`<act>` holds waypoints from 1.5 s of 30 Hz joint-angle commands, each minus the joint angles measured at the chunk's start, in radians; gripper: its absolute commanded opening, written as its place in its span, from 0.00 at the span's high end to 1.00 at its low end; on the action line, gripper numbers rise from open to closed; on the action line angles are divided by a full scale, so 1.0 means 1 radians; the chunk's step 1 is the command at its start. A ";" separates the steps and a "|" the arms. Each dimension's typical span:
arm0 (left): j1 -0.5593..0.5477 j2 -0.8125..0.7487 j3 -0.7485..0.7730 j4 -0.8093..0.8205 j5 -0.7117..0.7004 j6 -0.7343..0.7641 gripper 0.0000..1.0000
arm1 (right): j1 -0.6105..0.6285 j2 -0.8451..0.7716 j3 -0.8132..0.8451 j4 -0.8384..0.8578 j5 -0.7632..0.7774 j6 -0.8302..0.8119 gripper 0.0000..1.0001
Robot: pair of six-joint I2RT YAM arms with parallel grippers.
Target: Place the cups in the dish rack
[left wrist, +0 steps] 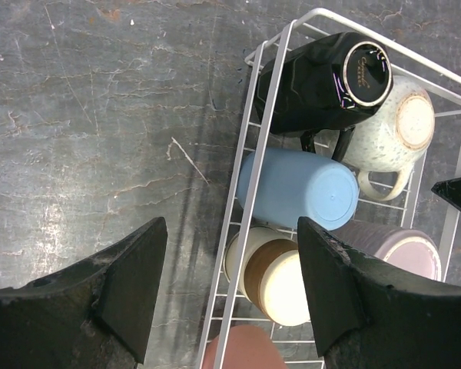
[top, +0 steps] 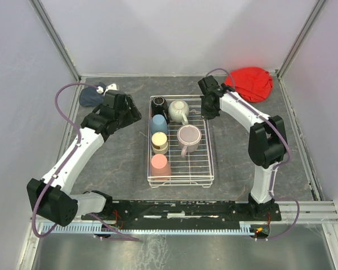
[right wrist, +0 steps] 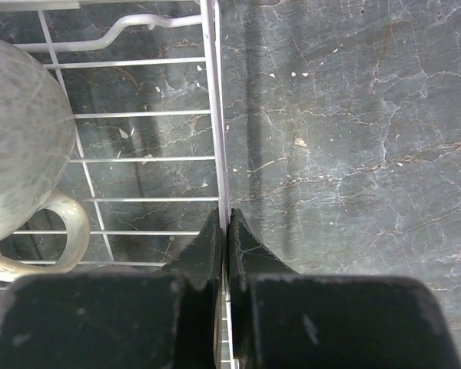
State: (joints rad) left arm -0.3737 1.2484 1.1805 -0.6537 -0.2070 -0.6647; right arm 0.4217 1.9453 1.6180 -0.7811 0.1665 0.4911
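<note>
Wire rim of white dish rack (right wrist: pixel 217 115) sits nipped in right pincer (right wrist: pixel 229 221); left pincer (left wrist: pixel 230 234) gapes.

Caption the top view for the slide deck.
Six cups sit in the white dish rack; left hand open beside it, right hand shut at its right rim.

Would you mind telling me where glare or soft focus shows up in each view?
Top external: even light, faint shadows around the dish rack. Left wrist: bright glare streaks on the black mug; the left claw looks dark, slightly soft. Right wrist: the right claw and cream mug are blurred, the table sharp.
</note>
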 commanded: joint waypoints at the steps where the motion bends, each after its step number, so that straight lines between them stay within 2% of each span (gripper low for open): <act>1: 0.017 -0.004 -0.013 0.048 0.022 0.037 0.25 | -0.019 0.052 0.103 0.043 0.084 0.058 0.99; 14: 0.038 0.012 -0.027 0.064 0.042 0.054 0.25 | -0.138 0.147 0.255 0.022 0.057 0.067 0.99; 23: 0.045 0.036 -0.028 0.082 0.054 0.060 0.25 | -0.168 0.243 0.382 -0.004 0.048 0.047 0.98; 26: 0.048 0.040 -0.031 0.093 0.053 0.065 0.25 | -0.173 0.256 0.419 -0.012 0.042 0.023 0.85; 30: 0.050 0.026 -0.048 0.121 0.050 0.071 0.25 | -0.180 0.212 0.405 0.007 0.023 0.002 0.51; 32: 0.051 0.011 -0.062 0.142 0.046 0.070 0.23 | -0.180 0.165 0.359 0.037 0.003 0.003 0.39; 35: 0.052 -0.002 -0.065 0.157 0.047 0.068 0.17 | -0.181 0.088 0.290 0.063 -0.021 0.011 0.32; 37: 0.053 -0.008 -0.059 0.159 0.049 0.067 0.05 | -0.181 0.037 0.248 0.071 -0.035 0.014 0.29; 38: 0.053 -0.012 -0.056 0.157 0.047 0.069 0.02 | -0.181 -0.001 0.226 0.071 -0.038 0.015 0.29; 42: 0.054 -0.064 -0.069 0.179 0.018 0.077 0.01 | -0.181 -0.153 0.114 0.072 -0.039 0.013 0.22; 43: 0.053 -0.085 -0.080 0.195 0.004 0.081 0.01 | -0.182 -0.194 0.084 0.069 -0.040 0.010 0.17; 44: 0.053 -0.108 -0.090 0.212 -0.010 0.087 0.01 | -0.182 -0.238 0.055 0.062 -0.042 0.005 0.04; 45: 0.053 -0.126 -0.097 0.223 -0.028 0.091 0.01 | -0.182 -0.278 0.025 0.058 -0.045 -0.003 0.00</act>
State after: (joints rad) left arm -0.3264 1.2247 1.1019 -0.5301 -0.1799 -0.6193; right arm 0.2379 1.8545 1.7184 -0.7483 0.1303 0.5022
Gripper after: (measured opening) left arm 0.991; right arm 0.912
